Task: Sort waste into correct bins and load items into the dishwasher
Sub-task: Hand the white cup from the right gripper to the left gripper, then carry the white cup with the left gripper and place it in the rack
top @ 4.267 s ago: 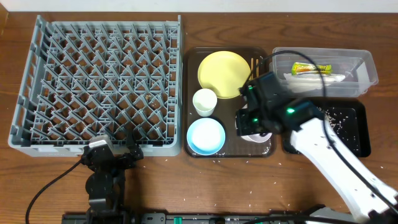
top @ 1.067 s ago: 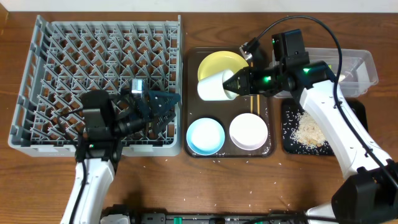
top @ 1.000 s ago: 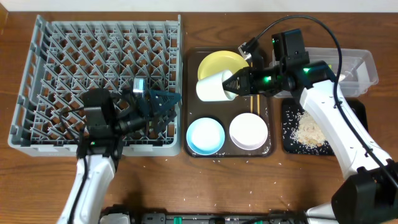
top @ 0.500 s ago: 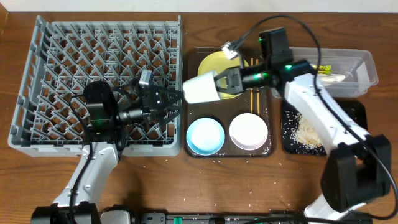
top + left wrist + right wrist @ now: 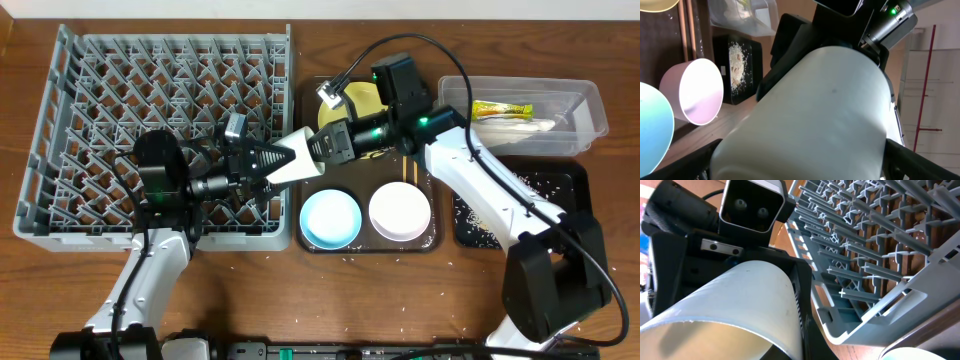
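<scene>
The small white cup (image 5: pixel 300 158) hangs on its side over the right edge of the grey dish rack (image 5: pixel 100 100). My right gripper (image 5: pixel 330 148) is shut on its rim, one finger (image 5: pixel 801 325) pressed on the outside wall. My left gripper (image 5: pixel 272 163) is open, its fingers standing either side of the cup's base (image 5: pixel 815 115). The cup fills both wrist views (image 5: pixel 730 305). The light blue bowl (image 5: pixel 330 218) and white bowl (image 5: pixel 400 212) sit on the brown tray (image 5: pixel 308 242). The yellow plate (image 5: pixel 358 100) is partly hidden by my right arm.
The clear tub (image 5: pixel 592 112) at back right holds the yellow-green snack wrapper (image 5: pixel 503 108) and white paper wrapper (image 5: pixel 520 126). The black tray (image 5: pixel 572 222) in front of it holds rice (image 5: pixel 535 183). Rice grains lie scattered on the table's front.
My right gripper lifted the cup off the brown tray and carried it left to the rack's edge. My left arm rose over the rack, and the cup now sits between its fingers.
</scene>
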